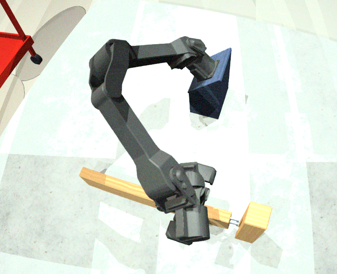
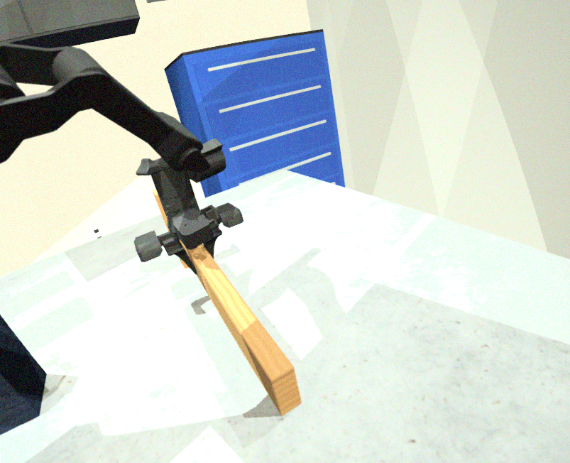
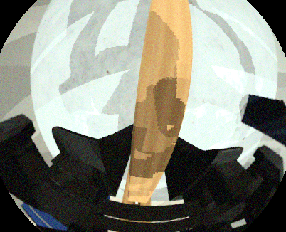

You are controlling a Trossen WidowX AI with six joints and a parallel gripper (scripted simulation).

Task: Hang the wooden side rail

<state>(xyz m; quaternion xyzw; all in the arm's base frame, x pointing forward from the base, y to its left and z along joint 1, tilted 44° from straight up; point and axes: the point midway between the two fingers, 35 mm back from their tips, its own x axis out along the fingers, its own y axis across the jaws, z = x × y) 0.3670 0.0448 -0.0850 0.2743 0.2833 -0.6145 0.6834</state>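
Observation:
The wooden side rail runs through my gripper, which is shut on it nearer the hook end. The rail's far end appears low at the table at the left of the top view and the front of the exterior view. Two steel hooks stick out of the rail's other end and reach to the slot side of the headboard post. The rail's wooden end stands a short gap from the post. The hook tips and the pins are hidden, so their contact cannot be told.
The arm's dark blue base block stands at the back in the top view. A red cart is beyond the table's left edge there. A blue drawer cabinet stands behind the table in the exterior view.

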